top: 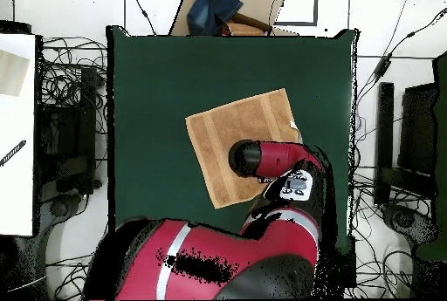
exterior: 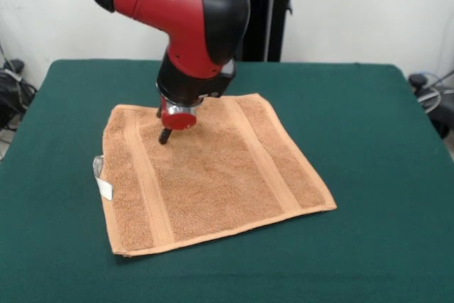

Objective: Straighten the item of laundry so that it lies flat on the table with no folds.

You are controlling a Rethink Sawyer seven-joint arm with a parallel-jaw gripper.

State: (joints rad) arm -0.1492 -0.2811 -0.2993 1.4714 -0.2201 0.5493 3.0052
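White wall [exterior: 369,12] behind, black vertical post [exterior: 273,15] against it. Overhead: light floor [top: 52,10] littered with black cables [top: 65,71], cardboard box [top: 253,5] with blue cloth [top: 214,5] on it, white panel [top: 16,132] at one side, dark equipment [top: 419,132] opposite.

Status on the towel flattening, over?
Gripper low over towel, jaws unreadable. Towel flat on table, no folds seen, tag out at edge. Nothing in the way.

No text, brand, number or sign can be read in either view. The white loop tag [exterior: 101,177] on the towel's [exterior: 206,172] edge shows no legible print, and the small light panel [top: 298,184] on the arm [top: 262,228] is too blurred to read.
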